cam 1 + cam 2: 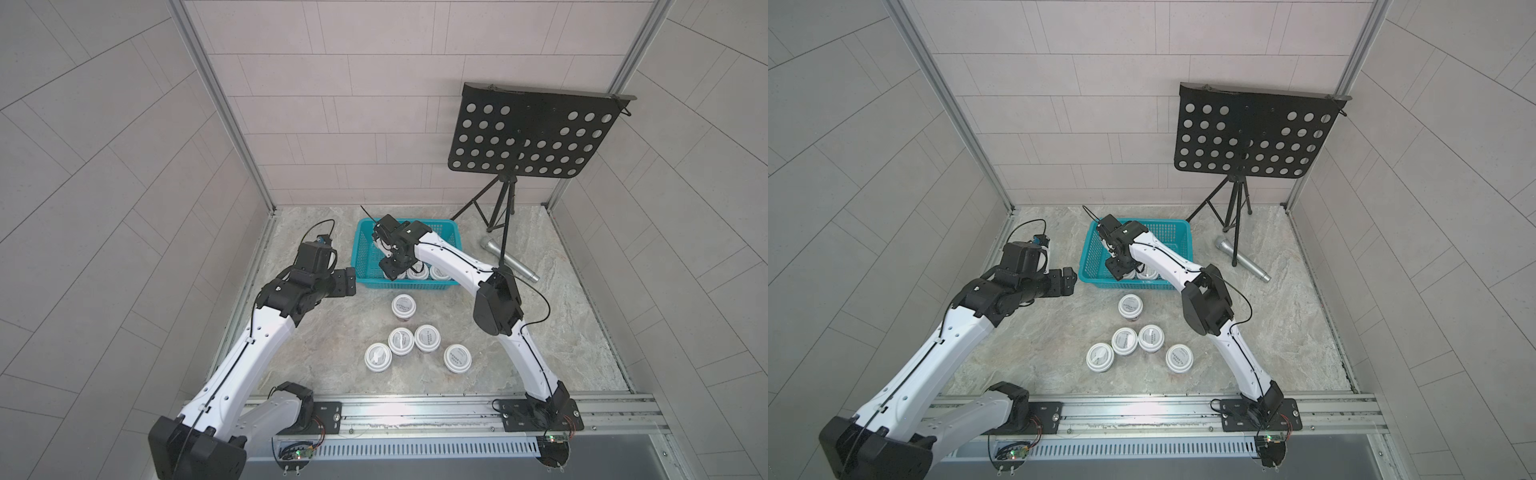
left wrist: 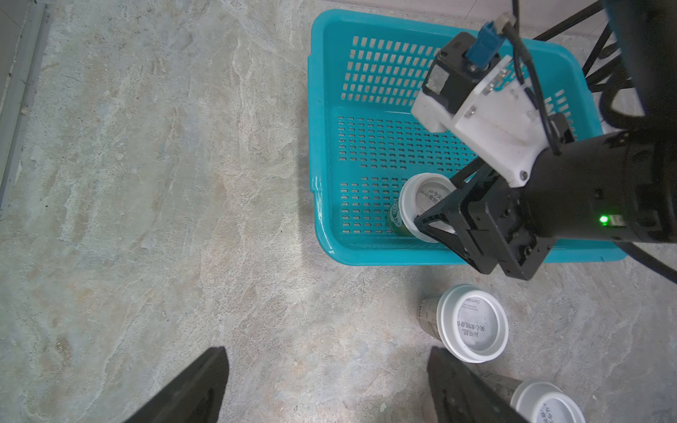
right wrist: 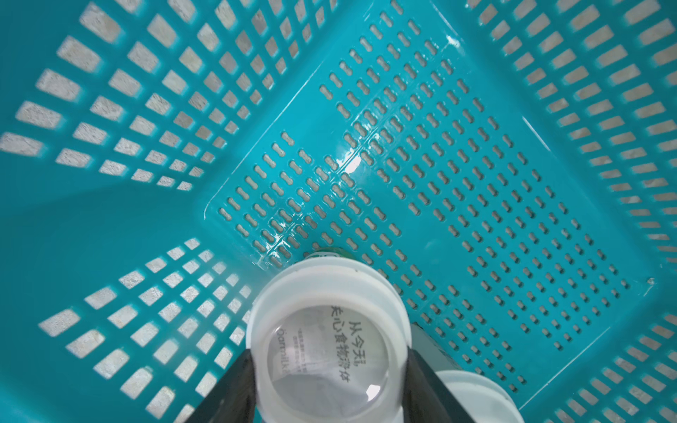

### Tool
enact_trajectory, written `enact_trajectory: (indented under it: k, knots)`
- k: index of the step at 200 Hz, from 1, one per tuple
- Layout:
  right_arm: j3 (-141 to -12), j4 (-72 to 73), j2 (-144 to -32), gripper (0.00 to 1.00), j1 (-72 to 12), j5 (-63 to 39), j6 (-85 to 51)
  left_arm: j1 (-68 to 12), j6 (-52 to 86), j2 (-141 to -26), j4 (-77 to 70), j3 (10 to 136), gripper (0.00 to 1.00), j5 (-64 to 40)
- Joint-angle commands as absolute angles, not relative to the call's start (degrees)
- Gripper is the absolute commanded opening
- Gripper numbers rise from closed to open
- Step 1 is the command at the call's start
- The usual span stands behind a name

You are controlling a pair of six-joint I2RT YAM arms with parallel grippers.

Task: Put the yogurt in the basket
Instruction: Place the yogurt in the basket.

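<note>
Five yogurt cups (image 1: 401, 340) stand upright on the table (image 1: 332, 332), lids up, outside the basket's near wall. One stands alone closest to it; four form a loose cluster nearer the robot's base, two of them touching or nearly so.

Item: basket (image 1: 415, 285), teal, perforated. Two stowed cups (image 1: 438, 272) sit against its near wall. The far half of its floor is bare in the right wrist view, with ample room for more.

Item: right gripper (image 3: 328, 366), low inside the basket at the near-left corner. Its fingers (image 3: 234, 370) are partly closed on the white lid of the held cup (image 3: 326, 322), one on either side, and a green label shows below the lid. The grip at the lid presumably keeps the cup upright and the fingers clear of the walls. Whether the base rests on the basket floor cannot be told. Judged step: setting this cup down beside the two, not yet released.

Clearances: the corner wall is near on one side and a neighbouring lid (image 3: 472, 395) lies just beside a finger on the other. Sideways room is tight; straight up is free.

Item: left gripper (image 2: 329, 384), fingers wide apart, holding nothing. It hovers above bare table beside the basket's left wall, apart from the right arm.
</note>
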State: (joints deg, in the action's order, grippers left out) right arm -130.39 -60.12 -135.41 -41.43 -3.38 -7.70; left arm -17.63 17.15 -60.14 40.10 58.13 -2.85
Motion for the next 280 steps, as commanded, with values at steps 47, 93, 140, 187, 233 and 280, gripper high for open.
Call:
enact_trajectory:
  k: [47, 93, 140, 187, 233, 280]
  knots:
    - [-132.18, -63.53, -136.87, 0.66, -41.84, -2.29, -7.38, -17.07, 17.58, -60.12, 39.46, 57.66, 0.92, -3.34]
    - [-134.26, -64.86, -137.46, 0.70, -41.86, -2.24, -7.18, -17.02, 17.62, -60.12, 39.34, 57.66, 0.92, -3.53]
    - [-135.67, -65.35, -137.56, 0.76, -41.84, -2.36, -6.98, -16.93, 17.58, -60.12, 39.36, 57.66, 0.92, -3.75]
    - [-136.20, -65.57, -137.66, 0.77, -41.88, -2.51, -7.19, -16.80, 17.63, -60.11, 39.37, 57.66, 0.92, -3.88]
    - [-137.23, -65.83, -134.99, 0.77, -41.45, -4.93, -7.72, -16.85, 17.58, -60.20, 39.29, 57.68, 0.92, -4.43]
    - [-130.51, -61.62, -126.25, 0.77, -40.40, -7.16, -8.62, -16.80, 16.93, -60.97, 38.87, 57.74, 0.92, -7.96]
